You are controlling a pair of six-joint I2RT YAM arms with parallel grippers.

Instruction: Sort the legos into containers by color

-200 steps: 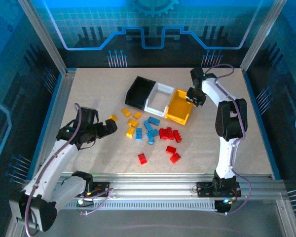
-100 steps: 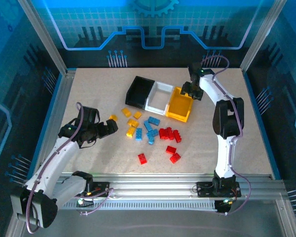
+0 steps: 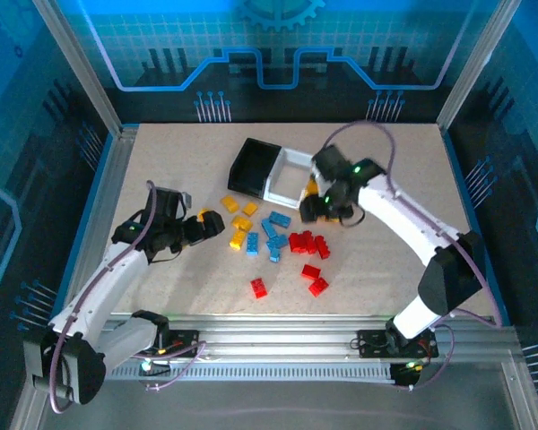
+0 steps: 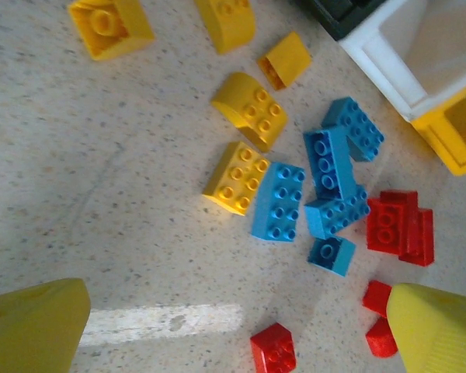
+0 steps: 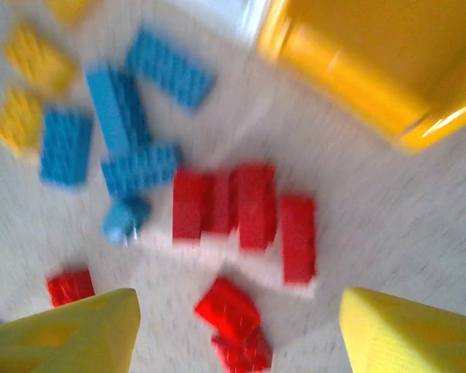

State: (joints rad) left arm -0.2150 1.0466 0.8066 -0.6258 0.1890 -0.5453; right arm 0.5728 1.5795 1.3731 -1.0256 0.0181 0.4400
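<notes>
- We find the right gripper (image 5: 237, 322) with its fingers apart and empty, and the red legos (image 5: 241, 206) at centre frame beyond it.
- The left gripper (image 4: 233, 326) stands wide and empty, with yellow legos (image 4: 237, 177) and blue legos (image 4: 278, 200) mid-frame.
- The yellow container (image 5: 357, 62) sits upper right.

Small studded plastic bricks in yellow, blue and red (image 4: 278, 200) look smooth and glossy. The speckled beige tabletop (image 4: 101, 194) is matt and finely grainy. The white rectangular plastic bin (image 4: 388, 70) looks smooth.

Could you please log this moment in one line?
left fingers: open, empty | right fingers: open, empty, near red legos | blue legos: on table
</notes>
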